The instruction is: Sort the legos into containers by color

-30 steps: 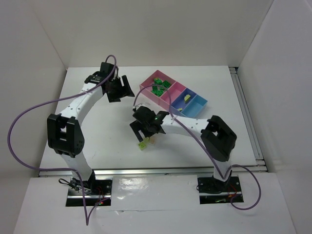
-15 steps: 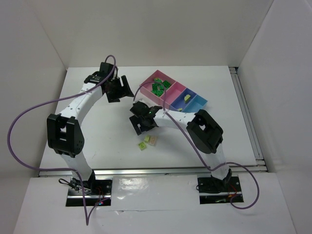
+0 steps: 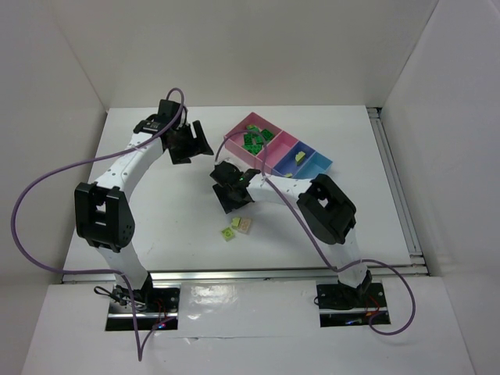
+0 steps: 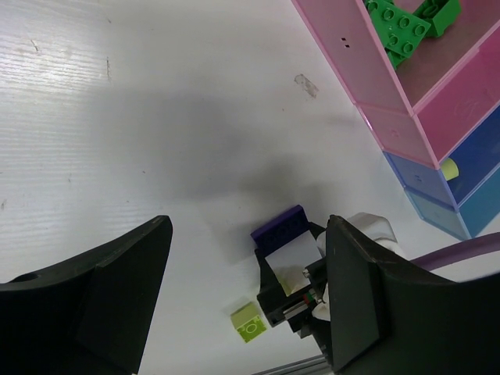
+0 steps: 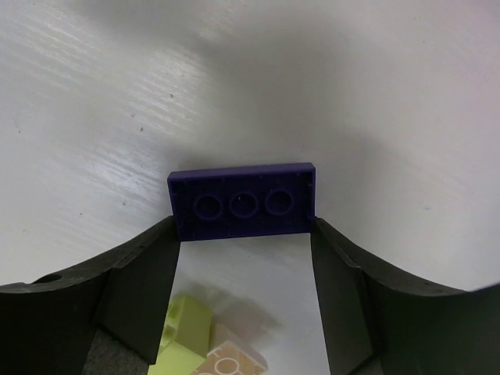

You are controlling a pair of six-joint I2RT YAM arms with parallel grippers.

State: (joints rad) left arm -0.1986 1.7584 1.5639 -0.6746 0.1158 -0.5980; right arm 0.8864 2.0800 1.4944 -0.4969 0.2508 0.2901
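Desk (image 3: 156, 195), seen from above, with the containers (image 3: 248, 158) at 1 o'clock of centre. The left claw (image 3: 187, 143) hangs spread and empty at 11 o'clock. The right claw (image 3: 233, 189), near centre, is clamped on the purple brick (image 5: 244, 209), pinched by its short ends with the underside toward the wrist camera.

Suggested handling: keep the pinch level and lift clear of the bin walls. Carry toward 2 o'clock, where the violet-blue bin (image 4: 410, 178) holds a yellow-green piece (image 4: 449, 166), so the light blue bin (image 4: 441, 219) seems likelier. Release low.

A yellow-green brick (image 3: 229, 233) and a beige brick (image 3: 243, 226) lie at 6 o'clock. No writing is legible.
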